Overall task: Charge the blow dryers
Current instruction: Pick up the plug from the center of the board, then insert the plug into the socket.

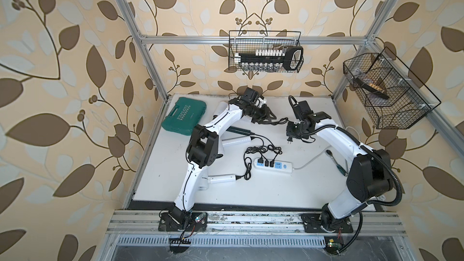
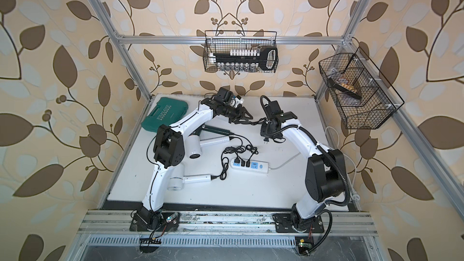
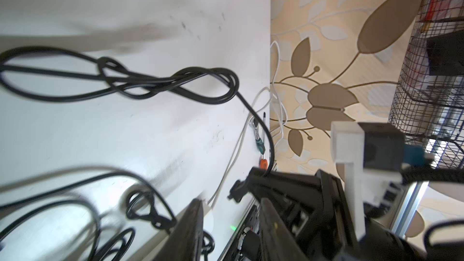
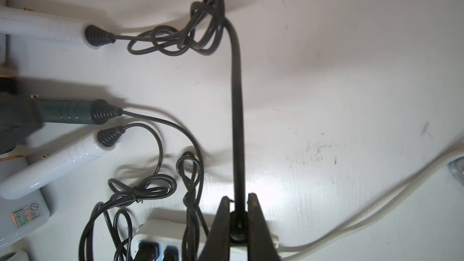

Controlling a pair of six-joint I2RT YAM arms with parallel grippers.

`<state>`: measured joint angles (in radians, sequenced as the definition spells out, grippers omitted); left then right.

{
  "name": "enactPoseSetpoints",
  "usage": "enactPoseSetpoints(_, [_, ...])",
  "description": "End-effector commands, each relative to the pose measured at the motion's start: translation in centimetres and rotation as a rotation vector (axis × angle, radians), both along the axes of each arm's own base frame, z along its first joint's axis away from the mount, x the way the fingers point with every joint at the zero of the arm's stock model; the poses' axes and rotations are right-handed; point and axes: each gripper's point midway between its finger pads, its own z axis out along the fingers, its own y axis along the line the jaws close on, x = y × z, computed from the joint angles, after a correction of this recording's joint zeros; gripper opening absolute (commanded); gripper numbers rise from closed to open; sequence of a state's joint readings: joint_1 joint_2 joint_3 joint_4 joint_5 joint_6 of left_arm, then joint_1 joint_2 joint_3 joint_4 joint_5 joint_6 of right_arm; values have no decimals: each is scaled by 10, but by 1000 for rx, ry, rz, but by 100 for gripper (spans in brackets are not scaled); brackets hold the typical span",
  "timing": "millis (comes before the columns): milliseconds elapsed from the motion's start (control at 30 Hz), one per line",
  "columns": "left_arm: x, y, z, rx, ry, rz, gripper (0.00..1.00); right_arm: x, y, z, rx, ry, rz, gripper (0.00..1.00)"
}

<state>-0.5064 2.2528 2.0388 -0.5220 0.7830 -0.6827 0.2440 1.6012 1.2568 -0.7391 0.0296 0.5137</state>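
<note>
Three blow dryers lie left of the white power strip [image 1: 273, 165] with their black plugs in it: a dark green one [image 1: 238, 130] and two white ones [image 1: 236, 140] [image 1: 221, 179]. Another white blow dryer [image 1: 220, 108] shows partly behind the left arm. Its handle [image 4: 42, 30] trails a coiled black cord [image 4: 237, 96] to a plug [image 4: 238, 222]. My right gripper [image 4: 239, 197] is shut on this plug and holds it above the table [image 1: 290, 140], behind the strip. My left gripper [image 3: 232, 204] is open and empty, close beside the right one [image 1: 266, 118].
A teal case [image 1: 184, 115] lies at the back left. A ratchet tool [image 1: 336, 163] lies by the right arm. The strip's white cable [image 1: 311, 160] runs right. Wire baskets hang on the back frame [image 1: 266, 53] and the right frame [image 1: 386, 91].
</note>
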Motion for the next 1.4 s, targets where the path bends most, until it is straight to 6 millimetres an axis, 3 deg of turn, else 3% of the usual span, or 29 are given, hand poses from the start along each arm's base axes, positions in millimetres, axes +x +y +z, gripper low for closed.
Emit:
enactPoseSetpoints(0, [-27, 20, 46, -24, -118, -39, 39, -15, 12, -2, 83, -49, 59, 0])
enactPoseSetpoints(400, [-119, 75, 12, 97, -77, -86, 34, -61, 6, -21, 99, -75, 65, 0])
enactPoseSetpoints(567, [-142, 84, 6, 99, -87, -136, 34, -73, 22, -19, 70, -133, 78, 0])
enactPoseSetpoints(733, [-155, 95, 7, 115, -138, -148, 33, -79, 43, -17, -13, -214, 102, 0])
enactPoseSetpoints(933, [-171, 105, -6, 134, -154, -162, 33, -76, 54, -30, 2, -203, 69, 0])
enactPoseSetpoints(1367, [-175, 108, 6, 118, -196, -162, 33, -80, 74, -36, -31, -215, 67, 0])
